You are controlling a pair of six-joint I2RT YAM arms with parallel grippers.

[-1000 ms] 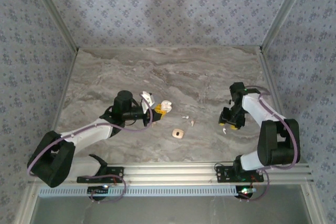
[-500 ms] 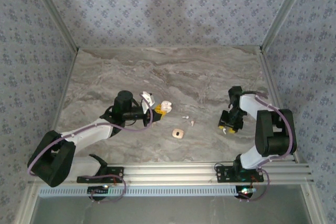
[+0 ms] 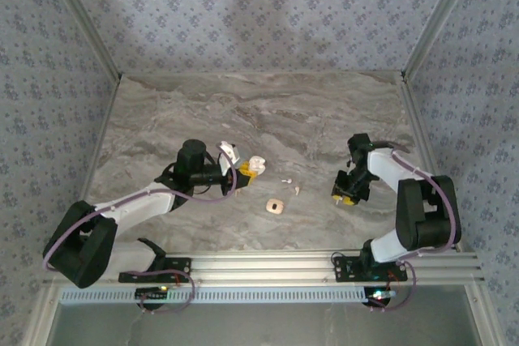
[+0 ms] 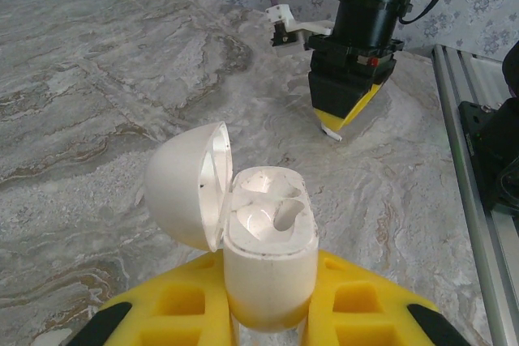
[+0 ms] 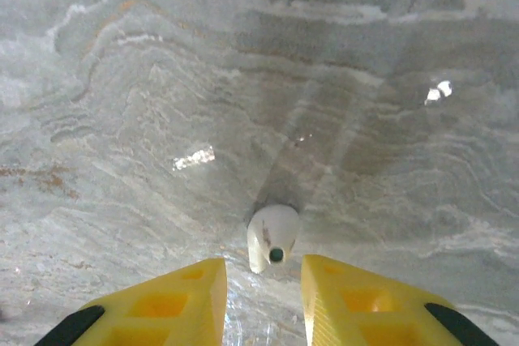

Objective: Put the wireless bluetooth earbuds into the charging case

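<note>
My left gripper (image 3: 245,169) is shut on the white charging case (image 4: 268,258), holding it upright above the table. Its lid (image 4: 185,184) is swung open to the left and both sockets are bare. One white earbud (image 5: 272,237) lies on the marble just beyond the yellow fingertips of my right gripper (image 5: 261,269), which is open and straddles it without touching. That gripper (image 3: 344,195) points down at the table right of centre. Two more tiny white earbud pieces (image 3: 285,180) (image 3: 298,190) lie on the table between the arms.
A tan rounded square (image 3: 276,207) lies on the marble table (image 3: 268,111) near the front middle. Patterned walls close in the back and both sides. An aluminium rail (image 3: 268,263) runs along the near edge.
My right gripper has shifted left and toward the middle, settling low over the earbud on the table. The left arm and the case have stayed still.
</note>
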